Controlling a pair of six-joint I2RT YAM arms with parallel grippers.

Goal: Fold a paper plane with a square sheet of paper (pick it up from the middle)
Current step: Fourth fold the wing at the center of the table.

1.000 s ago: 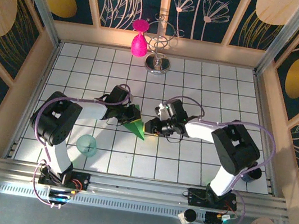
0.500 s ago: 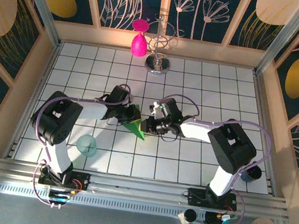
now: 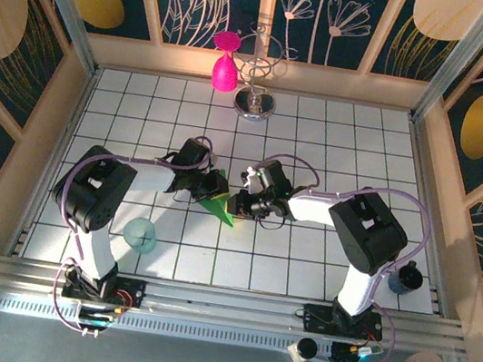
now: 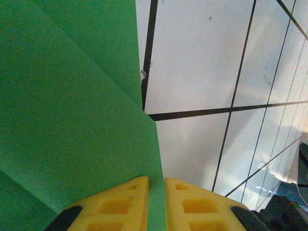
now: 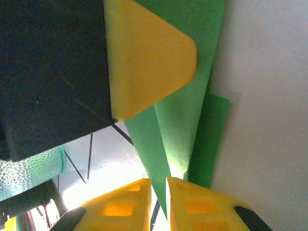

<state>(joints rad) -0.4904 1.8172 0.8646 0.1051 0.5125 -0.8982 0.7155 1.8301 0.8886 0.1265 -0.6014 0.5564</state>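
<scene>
My left gripper and right gripper each pinch the plane from opposite sides, I judge to steady its folds.

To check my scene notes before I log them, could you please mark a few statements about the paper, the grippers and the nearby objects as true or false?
1. The left gripper has its jaws closed on the folded green paper. True.
2. The teal cup stands against the far wall. False: it stands on the near side of the paper, to its left.
3. The pink teardrop object is at the far edge, beside the wire stand. True.
4. The right gripper is well clear of the paper. False: its jaws are closed on the paper too.
</scene>
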